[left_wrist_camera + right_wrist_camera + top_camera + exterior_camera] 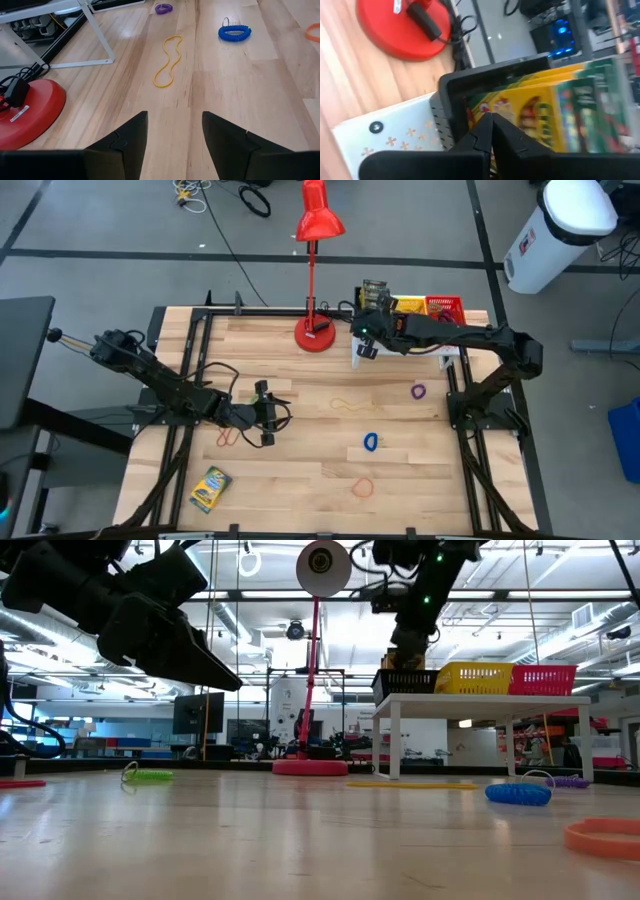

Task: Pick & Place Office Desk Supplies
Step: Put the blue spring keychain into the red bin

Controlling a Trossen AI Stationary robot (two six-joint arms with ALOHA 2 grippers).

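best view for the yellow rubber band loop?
Left wrist view: the yellow rubber band loop lies whole and unobstructed on the table, ahead of the open left end effector. High view shows it faint and small; low view only an edge-on streak; right wrist view misses it.

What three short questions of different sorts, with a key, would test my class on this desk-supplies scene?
1. True or false: the left jaws stand open, holding nothing.
2. Which mesh bin is the right gripper over: A black, B yellow, C red?
3. What lies on the wooden table at its near left corner?

Key: 1 true. 2 A, the black mesh bin. 3 A yellow-and-green cardboard crayon box.
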